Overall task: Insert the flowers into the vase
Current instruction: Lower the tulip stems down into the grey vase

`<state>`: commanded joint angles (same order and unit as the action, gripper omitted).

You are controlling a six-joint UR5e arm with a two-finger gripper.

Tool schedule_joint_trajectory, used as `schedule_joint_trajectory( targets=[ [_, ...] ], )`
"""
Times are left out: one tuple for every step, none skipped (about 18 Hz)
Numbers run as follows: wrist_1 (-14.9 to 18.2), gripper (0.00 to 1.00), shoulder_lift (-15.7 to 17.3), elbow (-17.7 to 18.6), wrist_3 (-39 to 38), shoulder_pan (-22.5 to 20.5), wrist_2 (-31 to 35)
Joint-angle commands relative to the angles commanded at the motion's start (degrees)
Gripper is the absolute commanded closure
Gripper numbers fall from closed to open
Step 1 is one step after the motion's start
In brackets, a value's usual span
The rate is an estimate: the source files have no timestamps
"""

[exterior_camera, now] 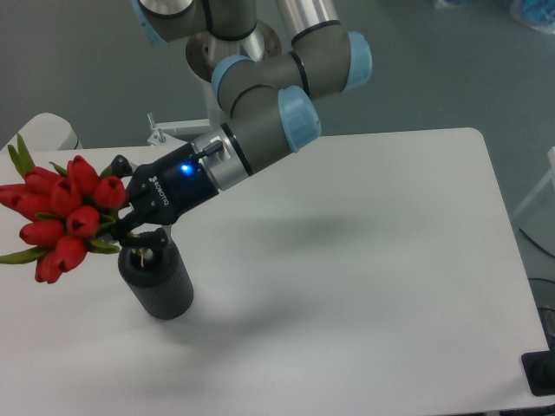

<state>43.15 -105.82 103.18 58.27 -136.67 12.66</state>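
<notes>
The flowers (pixel 62 212), a tight bunch of red tulip buds with green leaves, lean out to the left at the table's left side. Their stems run down into the mouth of the vase (pixel 158 279), a dark ribbed cylinder standing upright on the white table. My gripper (pixel 130 227) is shut on the stems just above the vase's rim, with the black fingers right over the opening. The lower ends of the stems are hidden inside the vase.
The white table (pixel 364 260) stretches to the right and front of the vase. The arm's grey and blue links (pixel 269 104) reach in from the back centre. A small metal bracket (pixel 160 132) sits at the table's back edge.
</notes>
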Motion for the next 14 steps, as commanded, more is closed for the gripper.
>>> schedule_joint_trajectory(
  targets=[
    [0.00, 0.83, -0.18, 0.17, 0.44, 0.09, 0.00],
    [0.00, 0.83, -0.27, 0.52, 1.40, 0.09, 0.00],
    [0.00, 0.83, -0.53, 0.88, 2.45, 0.09, 0.00],
    [0.00, 0.83, -0.79, 1.14, 3.33, 0.09, 0.09],
    [0.00, 0.83, -1.14, 1.49, 4.12, 0.09, 0.18],
    [0.00, 0.83, -1.32, 1.93, 4.91, 0.09, 0.18],
    [0.00, 0.83, -1.41, 2.37, 5.88, 0.00, 0.18],
    [0.00, 0.83, -1.58, 2.46, 6.67, 0.00, 0.18],
    [0.00, 0.83, -1.93, 2.46, 6.85, 0.00, 0.26],
    [0.00, 0.83, -2.20, 2.46, 6.94, 0.00, 0.26],
    [0.00, 0.83, -2.29, 2.46, 6.94, 0.00, 0.26],
    [0.00, 0.83, -2.29, 2.63, 6.94, 0.00, 0.26],
    [0.00, 0.83, -2.29, 2.72, 6.94, 0.00, 0.26],
    [0.00, 0.83, -2.38, 2.81, 7.21, -0.09, 0.26]
  ],
)
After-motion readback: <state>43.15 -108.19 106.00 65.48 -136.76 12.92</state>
